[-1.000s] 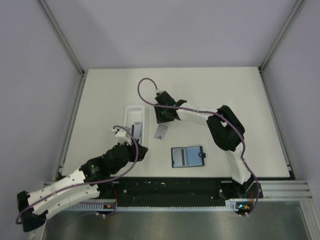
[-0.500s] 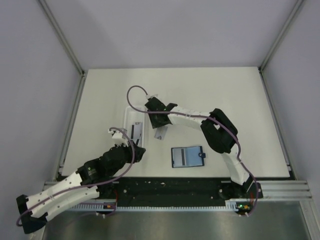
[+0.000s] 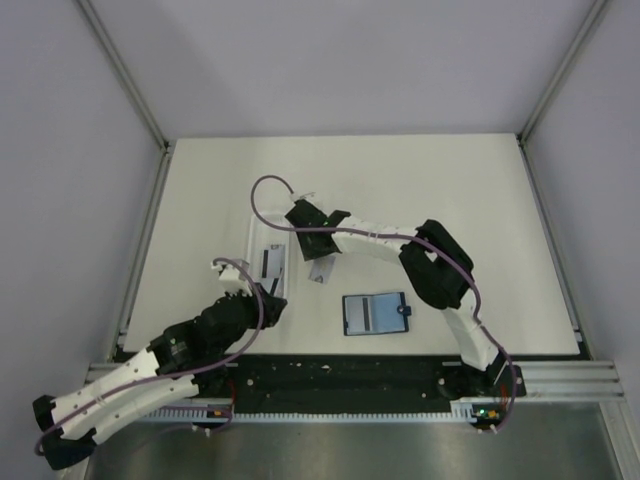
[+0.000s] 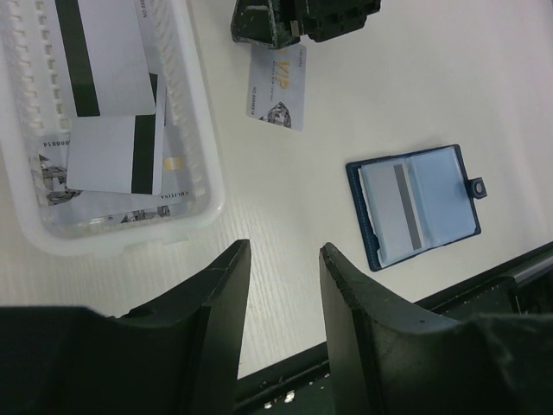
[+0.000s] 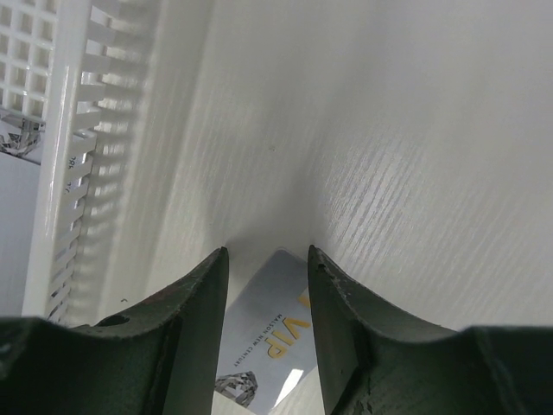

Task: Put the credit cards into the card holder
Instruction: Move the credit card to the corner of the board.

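Jaws of the right gripper [image 5: 266, 251] stand apart, low over the desk [image 3: 450, 190]. One corner of a pale card printed "VIP" [image 4: 278, 86] lies between them. The card rests flat and skewed to the fingers, so it looks ungripped, though contact with its edges cannot be ruled out. This card sits just beside the right wall of a long white slatted tray [image 4: 203, 147], outside it.

Jaws of the left gripper [image 4: 283, 249] are also parted and hold nothing. They hover over bare desk near the tray's near end.

The card holder [image 4: 415, 206], a dark blue wallet with a lighter blue inside, lies opened flat on the desk. It sits near the front edge, to the right of both the tray and the VIP card and well apart from them. One of its pockets already shows a grey card with a dark stripe [image 4: 393, 207].

Inside the tray, several more credit cards overlap, among them a white card with a black stripe [image 4: 112, 151].

Judged from this layout, the task is at an early stage. One card appears stowed, the VIP card is out of the tray but not yet lifted, and the cards in the tray all remain to be moved.
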